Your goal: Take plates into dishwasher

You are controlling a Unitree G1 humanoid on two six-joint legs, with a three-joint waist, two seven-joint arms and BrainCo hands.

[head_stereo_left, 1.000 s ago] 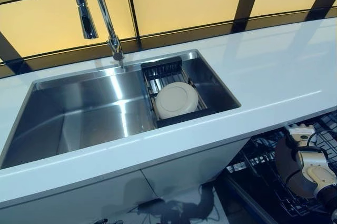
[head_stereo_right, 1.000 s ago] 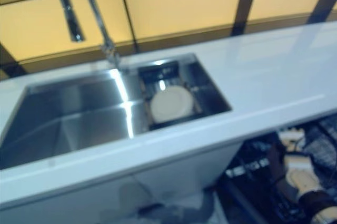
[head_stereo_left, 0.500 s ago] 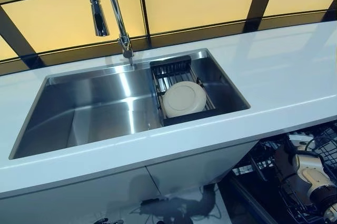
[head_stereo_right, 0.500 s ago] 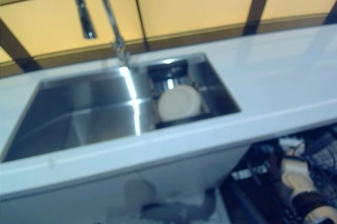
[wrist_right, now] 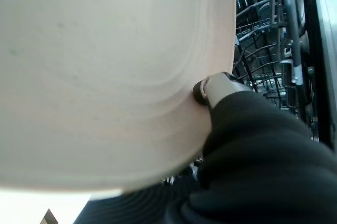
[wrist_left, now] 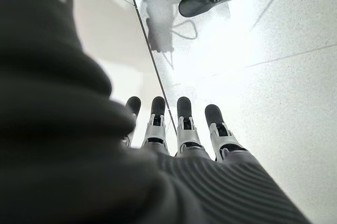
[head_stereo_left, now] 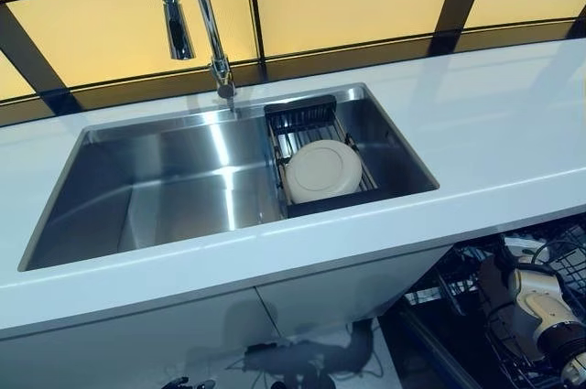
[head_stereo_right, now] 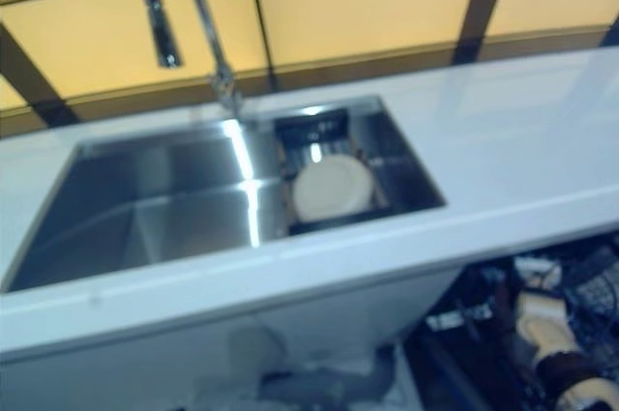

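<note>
Plate, one (wrist_right: 105, 76): cream, gripped in the right hand (wrist_right: 210, 89), thumb pressed on its face, low over the dishwasher rack (wrist_right: 263, 50) below the counter's right front edge.
Plate, second (head_stereo_left: 322, 170): lying in the dark drainer (head_stereo_left: 302, 119) at the sink's (head_stereo_left: 165, 188) right end.
Left hand (wrist_left: 184, 134): hanging over the floor, fingers straight, empty.
Step in hand: loading the held plate.
Next move: stand it between the rack's wires, release, then fetch the sink plate.
</note>
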